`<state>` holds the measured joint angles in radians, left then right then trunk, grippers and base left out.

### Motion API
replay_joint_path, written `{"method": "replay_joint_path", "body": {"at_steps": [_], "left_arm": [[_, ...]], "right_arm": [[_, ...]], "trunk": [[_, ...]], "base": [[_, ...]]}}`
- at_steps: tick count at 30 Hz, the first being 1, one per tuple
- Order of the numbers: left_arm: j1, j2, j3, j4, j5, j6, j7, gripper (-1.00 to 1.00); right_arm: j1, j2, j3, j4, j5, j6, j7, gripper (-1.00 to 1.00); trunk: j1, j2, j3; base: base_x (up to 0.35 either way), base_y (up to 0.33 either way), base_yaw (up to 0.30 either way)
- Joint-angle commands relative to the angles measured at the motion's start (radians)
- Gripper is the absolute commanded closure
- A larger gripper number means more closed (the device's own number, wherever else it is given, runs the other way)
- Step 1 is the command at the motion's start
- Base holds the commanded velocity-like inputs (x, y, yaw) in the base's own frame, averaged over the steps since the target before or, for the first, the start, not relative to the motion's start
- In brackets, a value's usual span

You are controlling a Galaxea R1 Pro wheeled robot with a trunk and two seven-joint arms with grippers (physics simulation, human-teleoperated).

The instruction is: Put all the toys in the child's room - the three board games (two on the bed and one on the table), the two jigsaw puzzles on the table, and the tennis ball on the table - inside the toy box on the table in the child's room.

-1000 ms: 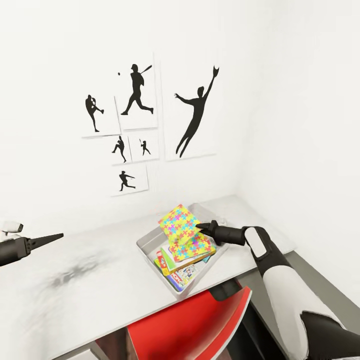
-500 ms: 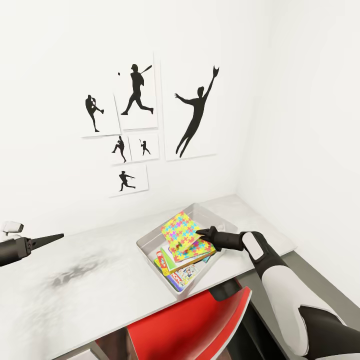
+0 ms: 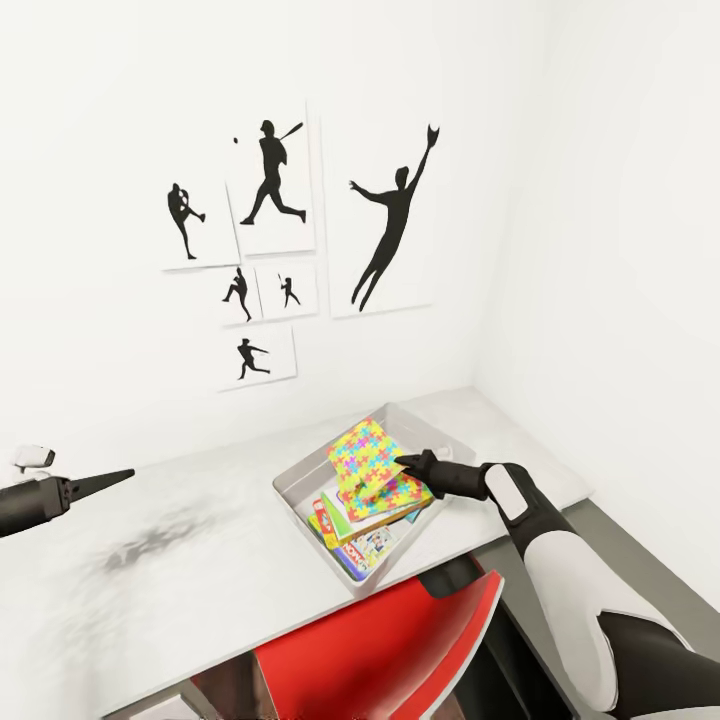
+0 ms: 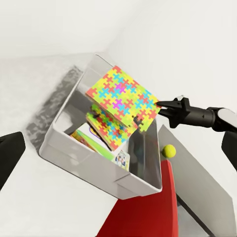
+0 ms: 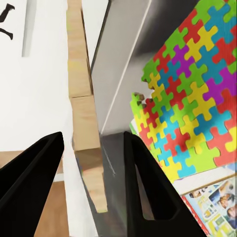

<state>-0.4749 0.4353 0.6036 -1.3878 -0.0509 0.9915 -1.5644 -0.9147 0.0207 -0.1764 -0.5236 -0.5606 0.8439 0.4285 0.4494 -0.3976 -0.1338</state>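
Observation:
The light grey toy box (image 3: pixel 330 447) sits on the table (image 3: pixel 200 560) near the right wall. One jigsaw puzzle (image 3: pixel 362 458) leans tilted inside it, over a second puzzle (image 3: pixel 392 496) lying flat on the board games (image 3: pixel 352 545). My right gripper (image 3: pixel 404 462) is open at the tilted puzzle's edge, with that edge between its fingers. In the left wrist view the tilted puzzle (image 4: pixel 123 96) stands above the toy box (image 4: pixel 89 168), and the tennis ball (image 4: pixel 169 150) lies outside it, past its right side. My left gripper (image 3: pixel 122 475) hovers open over the table's left part.
A red chair (image 3: pixel 400 640) is pushed under the table's front edge below the box. Black silhouette posters (image 3: pixel 270 190) hang on the wall behind. The white side wall stands close on the right. A dark lower surface (image 3: pixel 600 520) runs beside my right arm.
The tilted puzzle has come down a little. My right gripper dropped slightly with it. The left arm has barely moved.

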Motion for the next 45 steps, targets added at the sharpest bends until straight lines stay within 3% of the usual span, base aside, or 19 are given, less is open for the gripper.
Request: {"method": "replay_joint_path", "body": {"at_steps": [1, 17, 23, 26, 44, 45], "left_arm": [[-0.001, -0.002, 0.0, 0.0, -0.005, 0.002, -0.006, -1.0], [-0.001, -0.009, -0.001, 0.0, -0.004, -0.014, -0.006, -1.0], [-0.002, -0.009, -0.001, 0.0, -0.004, -0.014, -0.006, -1.0], [-0.001, -0.009, -0.001, 0.0, -0.004, -0.014, -0.006, -1.0], [-0.001, -0.009, -0.001, 0.0, -0.004, -0.016, -0.006, -1.0], [-0.001, -0.009, -0.001, 0.0, -0.004, -0.016, -0.006, -1.0]], "right_arm": [[-0.001, 0.002, -0.008, 0.0, 0.005, 0.0, 0.003, 1.0], [-0.003, 0.007, -0.008, -0.005, 0.007, -0.016, 0.001, 1.0], [-0.025, 0.013, -0.008, -0.007, 0.002, -0.002, -0.099, 1.0], [-0.03, 0.015, -0.009, -0.007, 0.001, 0.0, -0.118, 1.0], [-0.064, 0.011, -0.008, -0.007, 0.001, 0.034, -0.122, 1.0], [-0.064, 0.011, -0.008, -0.007, 0.001, 0.034, -0.121, -1.0]], "trunk": [[0.001, -0.002, -0.004], [0.001, -0.002, -0.03], [0.001, -0.002, -0.04], [0.001, -0.002, -0.045], [0.001, -0.002, -0.071], [0.001, -0.002, -0.072]], "base": [[0.0, 0.0, 0.0], [0.0, 0.0, 0.0], [0.0, 0.0, 0.0], [0.0, 0.0, 0.0], [0.0, 0.0, 0.0], [0.0, 0.0, 0.0]]}}
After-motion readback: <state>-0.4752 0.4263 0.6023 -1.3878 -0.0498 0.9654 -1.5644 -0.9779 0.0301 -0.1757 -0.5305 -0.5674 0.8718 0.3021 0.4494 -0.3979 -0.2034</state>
